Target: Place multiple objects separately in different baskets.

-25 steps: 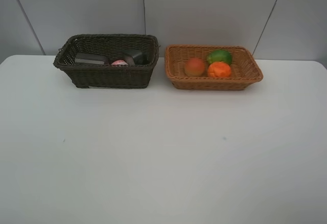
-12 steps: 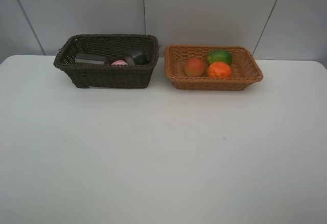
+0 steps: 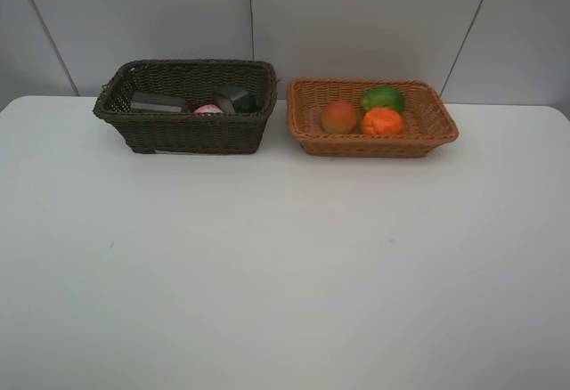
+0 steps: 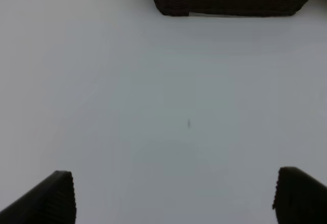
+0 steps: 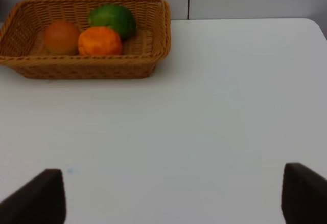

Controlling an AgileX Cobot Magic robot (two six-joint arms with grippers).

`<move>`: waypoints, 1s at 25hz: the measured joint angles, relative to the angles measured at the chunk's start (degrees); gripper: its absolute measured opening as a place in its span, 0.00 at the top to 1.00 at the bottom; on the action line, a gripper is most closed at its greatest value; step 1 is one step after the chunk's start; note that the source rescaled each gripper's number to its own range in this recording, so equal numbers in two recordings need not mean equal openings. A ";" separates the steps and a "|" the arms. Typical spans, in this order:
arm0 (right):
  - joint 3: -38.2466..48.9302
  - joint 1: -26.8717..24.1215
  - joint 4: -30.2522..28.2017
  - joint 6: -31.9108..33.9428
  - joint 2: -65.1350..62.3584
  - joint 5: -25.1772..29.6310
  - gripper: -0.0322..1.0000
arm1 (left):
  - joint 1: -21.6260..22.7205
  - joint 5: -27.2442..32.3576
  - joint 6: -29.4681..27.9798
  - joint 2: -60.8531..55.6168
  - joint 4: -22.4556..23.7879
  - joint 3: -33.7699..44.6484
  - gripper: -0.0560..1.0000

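Sorted baskets, both claws wide and empty.
Three fruits lie in the tan basket (image 3: 372, 117); bottles sit in the dark basket (image 3: 185, 105); left claw (image 4: 173, 196) and right claw (image 5: 173, 193) hover over the bench (image 3: 285, 256).

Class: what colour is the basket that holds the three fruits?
Light orange-tan basket, clearest in the right wrist view.

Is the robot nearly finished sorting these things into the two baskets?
It looks finished. The three fruits lie in the tan basket; the dark brown basket holds a pink item and dark ones, partly hidden. Both the left gripper and right gripper are open and empty. The table shows no loose items.
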 joint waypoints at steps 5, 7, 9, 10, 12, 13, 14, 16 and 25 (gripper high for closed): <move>0.00 0.00 0.00 0.00 0.00 0.00 0.06 | 0.00 0.43 0.18 -4.51 -0.13 0.29 0.00; 0.00 0.00 0.00 0.00 0.00 0.00 0.06 | 0.00 0.50 0.18 -6.27 -0.13 0.29 0.00; 0.00 0.00 0.00 0.00 0.00 0.00 0.06 | 0.00 0.57 0.33 -6.79 -0.13 0.29 0.00; 0.00 0.00 0.00 0.00 0.00 0.00 0.06 | 0.00 0.61 0.57 -6.79 -0.27 0.29 0.00; 0.00 0.00 0.00 0.00 0.00 0.00 0.06 | 0.00 0.63 0.69 -6.79 -0.40 0.29 0.00; 0.00 0.00 0.00 0.00 0.00 0.00 0.06 | 0.00 0.63 0.76 -6.79 -0.54 0.29 0.00; 0.00 0.00 0.00 0.00 0.00 0.00 0.06 | 0.00 0.63 0.81 -6.79 -0.58 0.29 0.00; 0.00 0.00 0.00 0.00 0.00 0.00 0.06 | 0.00 0.63 0.83 -6.79 -0.58 0.29 0.00; 0.00 0.00 0.00 0.00 0.00 0.00 0.06 | 0.00 0.63 0.87 -6.79 -0.58 0.29 0.00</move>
